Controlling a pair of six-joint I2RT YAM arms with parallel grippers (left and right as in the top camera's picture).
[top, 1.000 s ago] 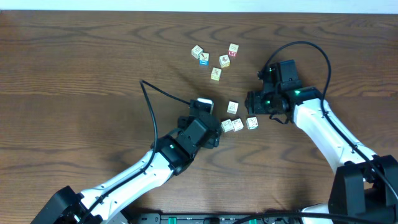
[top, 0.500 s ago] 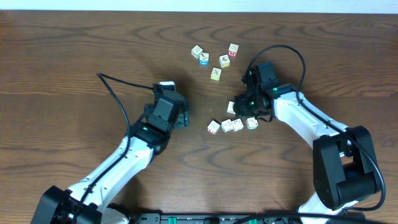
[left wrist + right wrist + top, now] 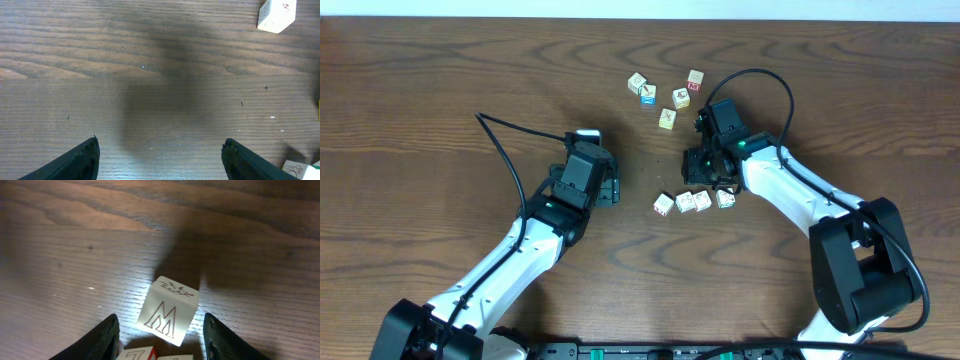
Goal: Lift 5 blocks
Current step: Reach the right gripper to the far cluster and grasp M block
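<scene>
spotter: blocks first. a row of four blocks (image 3: 685, 202) lies on the table (image 3: 440, 100) between your two arms, nearer the right one.

operator: and the fifth?

spotter: the m block (image 3: 167, 311), cream with a red m print, sits on the wood just above that row in the overhead view, right under your right gripper (image 3: 160, 322).

operator: does the gripper have it?

spotter: not that i can see. its fingers stand apart, one on either side of the cube. on one side a strip of bare wood shows between finger and cube. on the other the gap is too thin to tell whether they touch. a neighbour block (image 3: 142, 355) peeks in at the bottom edge of the wrist view, just beside the m block.

operator: left side?

spotter: your left gripper (image 3: 160, 144) hangs over bare wood, apart from the row, jaws spread wide with nothing between them.

operator: other cubes?

spotter: a cluster of cubes (image 3: 667, 119) lies farther up the table, apart from the row. among them is a blue-faced cube (image 3: 648, 96).
</scene>
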